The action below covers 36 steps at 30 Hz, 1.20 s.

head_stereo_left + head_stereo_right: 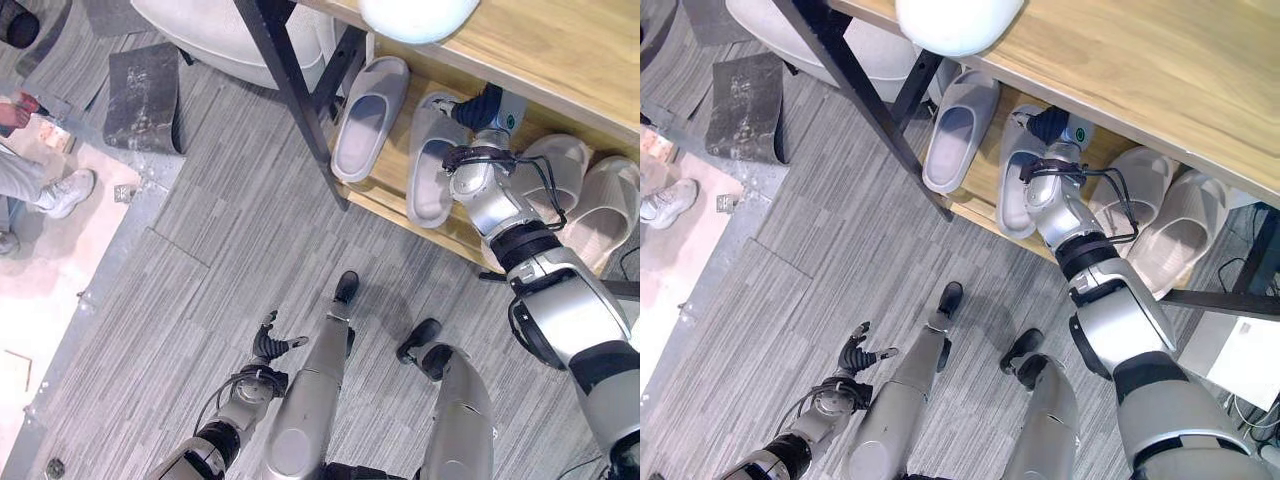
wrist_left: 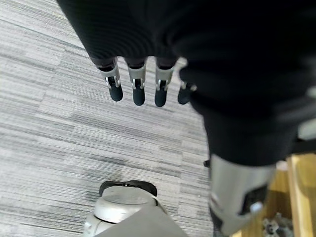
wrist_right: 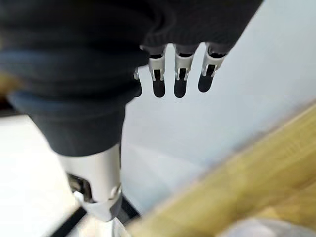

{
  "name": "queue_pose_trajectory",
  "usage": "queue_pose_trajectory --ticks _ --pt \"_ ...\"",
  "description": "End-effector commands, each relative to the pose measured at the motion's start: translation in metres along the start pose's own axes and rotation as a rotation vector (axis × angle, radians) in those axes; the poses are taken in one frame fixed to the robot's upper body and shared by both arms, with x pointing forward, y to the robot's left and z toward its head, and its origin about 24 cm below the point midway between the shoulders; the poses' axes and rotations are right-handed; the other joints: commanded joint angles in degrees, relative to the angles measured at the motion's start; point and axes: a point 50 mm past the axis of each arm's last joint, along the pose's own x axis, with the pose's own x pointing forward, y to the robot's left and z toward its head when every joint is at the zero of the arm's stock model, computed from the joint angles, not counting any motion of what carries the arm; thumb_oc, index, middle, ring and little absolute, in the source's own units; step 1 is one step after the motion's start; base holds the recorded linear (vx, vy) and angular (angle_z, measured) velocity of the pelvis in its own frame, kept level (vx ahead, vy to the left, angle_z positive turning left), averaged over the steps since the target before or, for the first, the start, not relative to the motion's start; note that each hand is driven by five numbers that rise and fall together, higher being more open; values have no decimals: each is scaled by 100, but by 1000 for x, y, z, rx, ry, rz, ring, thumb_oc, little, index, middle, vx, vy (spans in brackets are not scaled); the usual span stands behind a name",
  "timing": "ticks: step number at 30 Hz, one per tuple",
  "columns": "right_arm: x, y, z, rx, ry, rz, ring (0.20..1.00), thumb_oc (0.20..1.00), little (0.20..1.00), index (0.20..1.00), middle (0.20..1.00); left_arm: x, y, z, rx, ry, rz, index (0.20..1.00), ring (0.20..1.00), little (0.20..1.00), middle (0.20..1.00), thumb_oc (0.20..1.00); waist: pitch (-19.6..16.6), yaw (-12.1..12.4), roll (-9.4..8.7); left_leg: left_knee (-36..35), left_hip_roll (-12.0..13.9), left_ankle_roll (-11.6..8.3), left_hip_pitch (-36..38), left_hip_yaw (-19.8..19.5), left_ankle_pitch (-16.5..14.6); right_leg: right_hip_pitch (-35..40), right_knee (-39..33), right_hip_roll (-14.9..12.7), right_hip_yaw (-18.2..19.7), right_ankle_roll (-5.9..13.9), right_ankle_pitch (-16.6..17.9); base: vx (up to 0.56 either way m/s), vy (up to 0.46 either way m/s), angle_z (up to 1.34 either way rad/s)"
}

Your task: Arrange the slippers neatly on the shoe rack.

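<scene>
Two grey slippers lie side by side on the lower wooden shelf of the shoe rack, toes pointing inward. A beige pair lies to their right on the same shelf. My right hand reaches in under the top shelf, over the toe end of the second grey slipper. Its fingers hang straight with nothing in them, so it is open. My left hand hangs low over the carpet, with its fingers relaxed and holding nothing.
The rack's black slanted post stands at its left end. A white round object sits on the top shelf. A pale seat and a dark mat lie to the left. A person's shoe is at far left.
</scene>
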Motion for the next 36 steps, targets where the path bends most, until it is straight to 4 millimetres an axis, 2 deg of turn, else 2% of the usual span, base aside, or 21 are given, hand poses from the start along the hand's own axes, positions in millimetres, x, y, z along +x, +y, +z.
queue_pose_trajectory --ticks 1,2,3,4,6,10,16,20,24,25,31,36 --pt "-1 -12 -7 86 28 -93 1000 1000 1000 1000 1000 -5 -26 6 -72 -14 -28 1000 1000 1000 1000 1000 73 28 -103 531 -139 214 229 276 -967 450 -508 307 330 413 -166 -16 6 -8" --pt "-5 -11 -9 142 59 -98 1000 1000 1000 1000 1000 -5 -26 6 -74 -12 -25 1000 1000 1000 1000 1000 80 4 -99 546 -135 213 220 290 -973 447 -509 300 330 417 -168 -26 19 -14" --pt "-22 -3 -18 280 162 -81 1000 1000 1000 1000 1000 -5 -29 10 -77 -20 -33 1000 1000 1000 1000 1000 107 -54 -77 558 -130 222 220 307 -976 451 -500 294 340 425 -166 -22 18 -12" --pt "-22 -3 -19 281 164 -81 1000 1000 1000 1000 1000 -5 -29 9 -75 -19 -33 1000 1000 1000 1000 1000 101 -49 -84 558 -131 222 223 307 -977 454 -500 293 340 425 -167 -23 21 -12" --pt "-49 14 -36 547 389 -43 1000 1000 1000 1000 1000 -5 -30 14 -87 -37 -47 1000 1000 1000 1000 1000 132 -58 -26 570 -136 243 252 335 -984 471 -463 272 344 431 -181 -21 23 -10" --pt "-62 24 -47 477 406 42 1000 1000 1000 1000 1000 -8 -27 16 -72 -71 -66 1000 1000 1000 1000 1000 136 1 33 644 -148 256 260 353 -1009 495 -404 243 349 429 -190 -14 8 -1" --pt "-74 37 -54 517 494 114 1000 1000 1000 1000 1000 -9 -26 19 -65 -91 -82 1000 1000 1000 1000 1000 169 86 91 680 -167 269 269 351 -1009 527 -380 175 330 475 -148 0 0 0" --pt "-65 41 -51 477 477 160 1000 1000 1000 1000 1000 -8 -24 18 -44 -94 -86 1000 1000 1000 1000 1000 193 209 147 689 -199 272 230 331 -981 506 -360 142 300 485 -145 0 2 1" --pt "-50 42 -38 470 436 188 1000 1000 1000 1000 1000 -9 -23 15 -35 -88 -88 1000 1000 1000 1000 1000 203 335 190 746 -261 304 133 315 -999 396 -254 104 312 502 -157 16 4 7" --pt "-43 43 -29 475 411 196 1000 1000 1000 1000 1000 -9 -25 15 -33 -87 -95 1000 1000 1000 1000 1000 204 376 208 792 -286 319 55 311 -1006 319 -189 81 316 510 -164 0 0 0" --pt "-36 43 -19 527 397 190 1000 1000 1000 1000 1000 -10 -28 14 -26 -84 -111 1000 1000 1000 1000 1000 204 413 232 858 -342 348 6 281 -1036 294 -86 38 319 521 -213 39 5 4" --pt "-21 34 -15 531 363 180 1000 1000 1000 1000 1000 -10 -28 15 -18 -90 -119 1000 1000 1000 1000 1000 203 457 268 887 -377 349 31 240 -1065 329 -20 -3 294 539 -275 48 -1 7"
